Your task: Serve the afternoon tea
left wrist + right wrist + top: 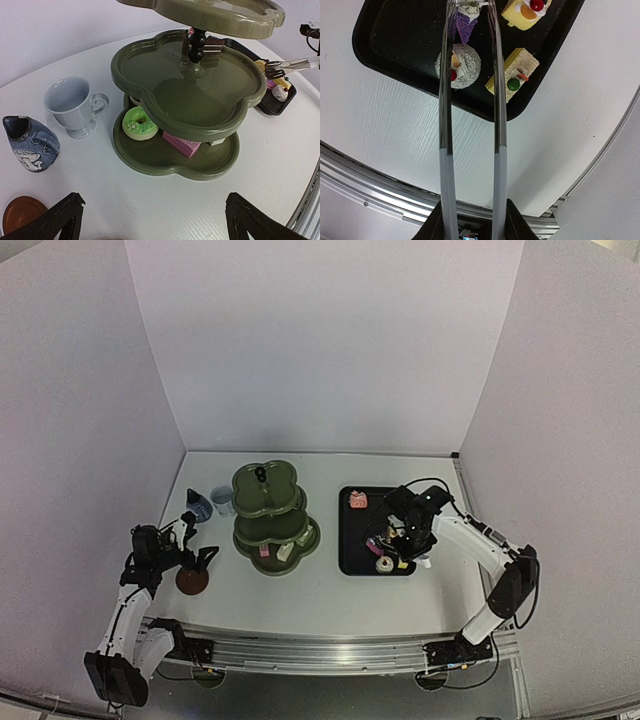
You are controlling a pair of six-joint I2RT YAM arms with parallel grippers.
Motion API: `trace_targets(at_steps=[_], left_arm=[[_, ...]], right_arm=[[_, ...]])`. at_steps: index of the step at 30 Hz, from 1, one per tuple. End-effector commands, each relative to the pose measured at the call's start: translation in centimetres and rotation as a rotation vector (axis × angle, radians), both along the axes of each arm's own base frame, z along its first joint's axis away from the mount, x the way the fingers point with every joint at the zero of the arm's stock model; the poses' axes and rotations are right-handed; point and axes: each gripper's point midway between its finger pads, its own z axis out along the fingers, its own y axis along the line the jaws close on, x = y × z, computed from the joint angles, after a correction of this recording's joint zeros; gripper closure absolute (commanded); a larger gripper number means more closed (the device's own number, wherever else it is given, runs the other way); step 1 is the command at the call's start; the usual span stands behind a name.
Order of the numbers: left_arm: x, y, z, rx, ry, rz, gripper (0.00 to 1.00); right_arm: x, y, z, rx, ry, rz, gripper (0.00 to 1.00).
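Observation:
The dark green three-tier stand (272, 515) (190, 95) holds a green doughnut (137, 123) and a pink slab (182, 144) on its bottom tier, and a dark layered slice (212, 45) on the middle tier. Left of it stand the white cup (75, 105) (222, 502) and the blue jug (27, 145) (198, 505). My left gripper (155, 225) (198, 540) is open, low over the table to the left of the stand. My right gripper (472, 225) (400, 532) is shut on metal tongs (445, 125). The tong tips straddle a purple wedge pastry (465, 27) on the black tray.
The black tray (385, 35) (350, 540) also carries a white round pastry (462, 65), a yellow slice (512, 75), a cherry-topped yellow cake (525, 10) and a pink pastry (358, 501). A brown saucer (20, 212) (192, 581) lies by my left gripper. White walls enclose the table.

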Motion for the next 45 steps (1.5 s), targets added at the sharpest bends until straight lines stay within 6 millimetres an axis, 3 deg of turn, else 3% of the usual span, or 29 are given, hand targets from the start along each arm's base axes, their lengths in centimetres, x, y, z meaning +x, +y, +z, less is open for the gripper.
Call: trace_targets(at_steps=[1,18,31,45], left_arm=[[-0.2,0.0,0.2,0.012,-0.021,-0.005,0.01],[-0.1,0.0,0.0,0.014,-0.019,-0.002,0.0],[0.1,0.0,0.1,0.014,-0.021,-0.005,0.0],[0.1,0.1,-0.2,0.026,-0.018,-0.007,0.01]], right_arm=[[-1.6,-0.7,-0.4,-0.026,0.101,0.011,0.68],[-2.1,0.4,-1.4,0.023,0.195,0.049,0.67],[-0.7,-0.2,1.0,-0.029,0.139,-0.013,0.69],[-0.8,-1.4,2.9,-0.043,0.081,0.166,0.68]])
